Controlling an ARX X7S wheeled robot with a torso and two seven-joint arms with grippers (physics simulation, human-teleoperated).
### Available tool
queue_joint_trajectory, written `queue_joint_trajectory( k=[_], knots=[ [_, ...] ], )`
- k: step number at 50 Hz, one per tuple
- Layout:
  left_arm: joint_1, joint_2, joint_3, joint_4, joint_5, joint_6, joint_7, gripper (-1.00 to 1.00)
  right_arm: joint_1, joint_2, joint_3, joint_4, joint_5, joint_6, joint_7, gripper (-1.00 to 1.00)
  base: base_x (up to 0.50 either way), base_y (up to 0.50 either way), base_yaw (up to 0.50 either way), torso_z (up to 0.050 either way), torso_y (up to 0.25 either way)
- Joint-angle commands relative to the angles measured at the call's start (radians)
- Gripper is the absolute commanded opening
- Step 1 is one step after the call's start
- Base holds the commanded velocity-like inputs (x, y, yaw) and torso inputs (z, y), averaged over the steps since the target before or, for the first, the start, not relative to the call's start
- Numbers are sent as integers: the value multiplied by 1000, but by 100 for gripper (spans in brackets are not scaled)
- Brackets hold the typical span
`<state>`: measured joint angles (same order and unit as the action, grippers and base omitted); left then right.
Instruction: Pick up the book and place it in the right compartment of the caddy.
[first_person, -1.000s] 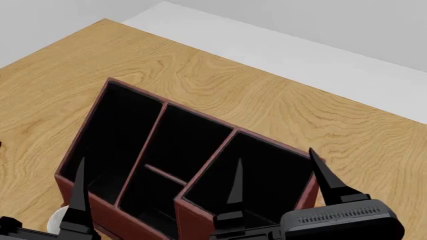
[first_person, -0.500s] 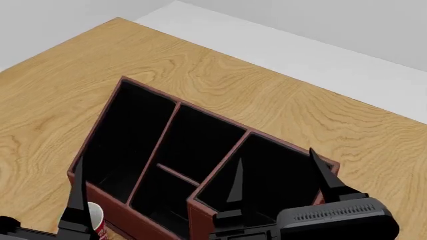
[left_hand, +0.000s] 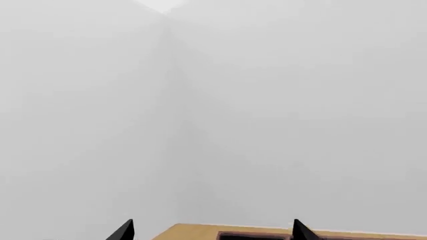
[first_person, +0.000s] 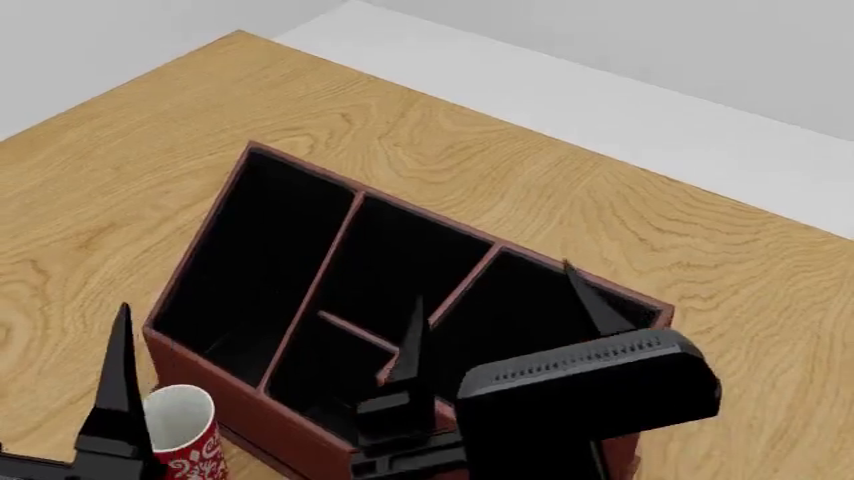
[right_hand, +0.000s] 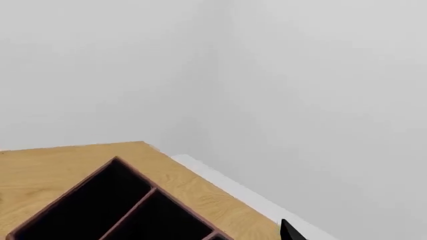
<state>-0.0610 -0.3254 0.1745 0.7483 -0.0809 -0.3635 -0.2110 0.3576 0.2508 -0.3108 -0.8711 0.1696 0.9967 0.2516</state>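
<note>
Pale grey walls stand behind a wooden table (first_person: 561, 200), and on this table sits the caddy (first_person: 214, 370), turned at an angle to the robot. Its right compartment (first_person: 527, 315) is the one with higher walls; it looks empty, as do the long section and the section split by a crossbar. A white mug (first_person: 180, 430) with red print stands just beside the near wall of the caddy.

The right gripper (first_person: 494, 320) hangs over the right compartment with its two fingers spread apart and nothing between them. The left gripper (left_hand: 210, 231) shows in the left wrist view as two tips, also well apart and empty; in the head view only one of its fingers is visible, near the mug. Both wrist cameras look mostly at the wall, so they help little.

The book is not visible in any view — I cannot tell where it lies, perhaps below the edge of the head view or behind the arms.

So the step in hand is, as I judge it, finding and reaching the book; the task is hardly begun. To do this well, the head should tilt down or the base should back away until the book comes into view. Then one gripper should come down with fingers open wider than the book's thickness and close on the covers, not on the loose pages. Afterwards the book should be lifted high enough to pass the tall wall, and the arm should stay away from the mug.
</note>
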Motion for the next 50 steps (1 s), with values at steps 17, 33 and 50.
queue_joint_trajectory(
  k=[17,33,50],
  knots=[
    [142,-84,-314,123,-95,-12,-43,100,853,91,-280,450,1882,257,1310,100,0,0,0,0,0],
    [167,-91,-344,143,-139,4,-29,100,884,92,-403,635,2029,153,1224,100,0,0,0,0,0],
    [168,-97,-340,139,-150,13,-25,100,691,94,-364,641,1824,157,998,100,0,0,0,0,0]
  ],
)
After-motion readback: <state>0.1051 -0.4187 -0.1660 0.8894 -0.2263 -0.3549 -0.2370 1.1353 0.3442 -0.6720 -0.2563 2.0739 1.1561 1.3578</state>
